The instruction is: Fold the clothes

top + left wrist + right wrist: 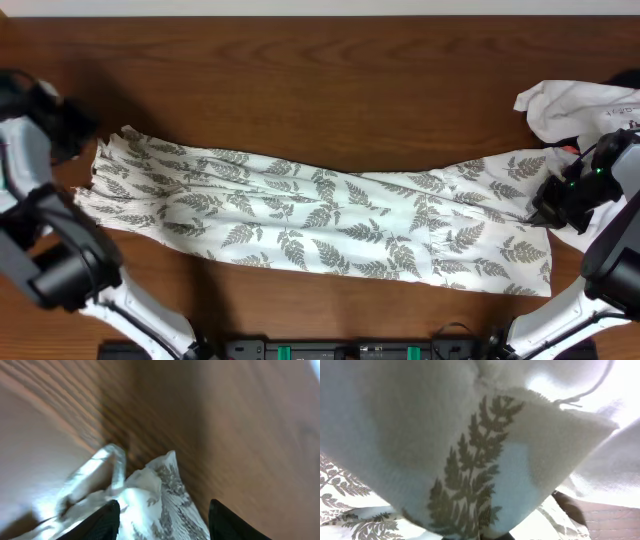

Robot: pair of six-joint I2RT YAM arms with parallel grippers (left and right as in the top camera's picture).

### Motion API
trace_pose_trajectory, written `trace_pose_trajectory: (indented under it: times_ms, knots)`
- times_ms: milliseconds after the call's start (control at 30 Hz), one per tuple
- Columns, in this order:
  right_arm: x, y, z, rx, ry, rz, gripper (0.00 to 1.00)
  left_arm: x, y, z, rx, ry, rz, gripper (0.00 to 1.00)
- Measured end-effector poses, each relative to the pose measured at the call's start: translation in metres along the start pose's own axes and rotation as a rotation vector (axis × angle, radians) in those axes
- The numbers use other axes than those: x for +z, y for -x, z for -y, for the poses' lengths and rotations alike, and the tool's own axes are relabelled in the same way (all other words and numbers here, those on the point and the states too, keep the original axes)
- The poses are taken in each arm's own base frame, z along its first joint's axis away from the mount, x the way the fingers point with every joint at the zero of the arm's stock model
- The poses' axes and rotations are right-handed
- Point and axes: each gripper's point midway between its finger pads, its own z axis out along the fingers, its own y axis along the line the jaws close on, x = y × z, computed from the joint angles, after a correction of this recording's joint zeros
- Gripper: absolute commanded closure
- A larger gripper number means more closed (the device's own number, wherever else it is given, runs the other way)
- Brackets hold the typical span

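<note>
A long white garment with a grey fern print point(320, 220) lies stretched across the wooden table. My left gripper point(88, 152) is at its left end. In the left wrist view its jaws point(162, 521) are open, with the bunched cloth corner point(150, 492) between them and a loose strap beyond the left finger's tip. My right gripper point(542, 212) is at the garment's right end. In the right wrist view a lifted fold of the fern cloth point(470, 455) fills the frame and hides the fingers, which look pinched on it at the bottom edge.
A crumpled white cloth pile point(580, 105) lies at the back right corner, just behind my right arm. Bare brown table point(320, 80) runs behind the garment.
</note>
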Motion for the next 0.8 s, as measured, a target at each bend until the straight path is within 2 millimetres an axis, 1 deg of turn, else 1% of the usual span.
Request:
trace_pose_trajectory:
  times_ms: [100,133,167,200,267,300,333,367,533,633,700,800]
  knots:
    - [0.000,0.000,0.000,0.000,0.000,0.000,0.99,0.034,-0.020,-0.002,0.008,0.011,-0.081,0.42]
    - [0.000,0.000,0.000,0.000,0.000,0.000,0.99,0.040,-0.023,-0.002,0.009,0.013,-0.095,0.43]
    - [0.000,0.000,0.000,0.000,0.000,0.000,0.99,0.047,-0.029,-0.002,0.012,0.016,-0.114,0.44]
    - [0.000,0.000,0.000,0.000,0.000,0.001,0.99,0.053,-0.033,-0.002,0.015,0.018,-0.129,0.49]
    - [0.000,0.000,0.000,0.000,0.000,0.001,0.99,0.060,-0.038,0.000,0.022,0.019,-0.146,0.73]
    - [0.000,0.000,0.000,0.000,-0.001,0.000,0.99,0.061,-0.039,0.001,0.028,0.018,-0.147,0.81]
    - [0.000,0.000,0.001,0.000,-0.003,0.001,0.99,0.061,-0.040,0.001,0.028,0.018,-0.150,0.90]
    - [0.000,0.000,0.001,0.000,-0.004,0.001,0.99,0.061,-0.040,0.002,0.035,0.017,-0.150,0.94]
    - [0.000,0.000,0.001,0.000,-0.006,0.001,0.99,0.058,-0.046,-0.002,0.029,0.026,-0.176,0.94]
    - [0.000,0.000,0.001,0.000,-0.007,0.001,0.99,0.051,-0.046,-0.003,0.019,0.030,-0.182,0.94]
    - [0.000,0.000,0.001,0.000,-0.007,0.001,0.98,0.040,-0.045,-0.003,0.012,0.032,-0.178,0.94]
    - [0.000,0.000,0.001,0.000,-0.007,0.002,0.99,0.011,-0.045,-0.003,-0.007,0.040,-0.179,0.94]
